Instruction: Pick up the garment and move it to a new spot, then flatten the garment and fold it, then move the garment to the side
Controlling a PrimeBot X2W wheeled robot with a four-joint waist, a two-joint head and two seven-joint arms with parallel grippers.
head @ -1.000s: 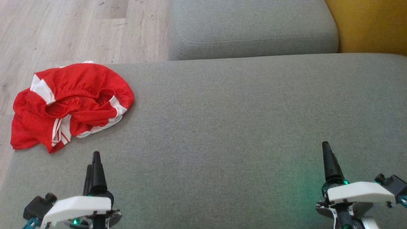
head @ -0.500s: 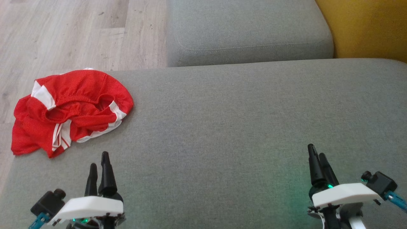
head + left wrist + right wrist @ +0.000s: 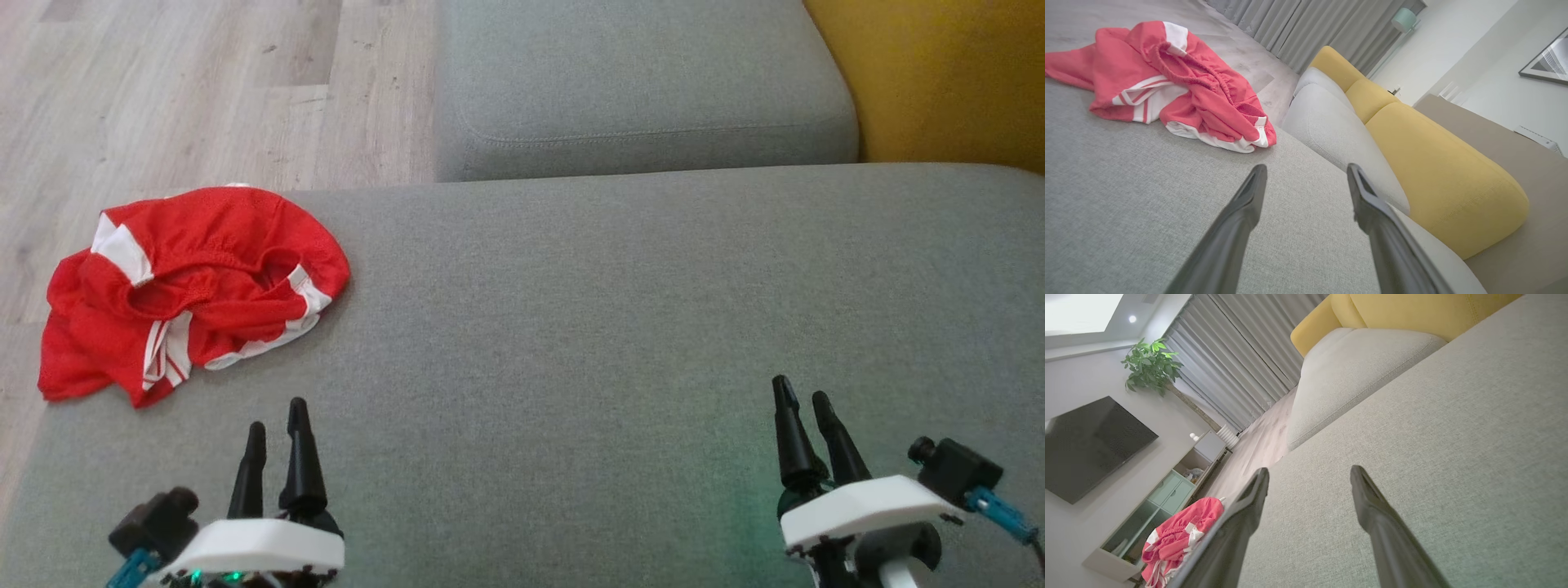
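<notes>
Red garment [image 3: 196, 269] heaped on cushion [image 3: 620, 327], ahead-left of near left claw [image 3: 277, 415]; right claw [image 3: 800, 388] well apart; both spread, empty.

The head camera is tilted differently from a second ago, so everything sits lower in the head view. The left gripper [image 3: 277, 413] is turned at the wrist. Its two fingers, earlier overlapped into one dark shape, now stand side by side with a gap, and it sits slightly farther right of the garment [image 3: 204, 269]. The right gripper [image 3: 800, 388] is turned likewise, both fingers showing apart, and lies somewhat nearer the garment than before.
</notes>
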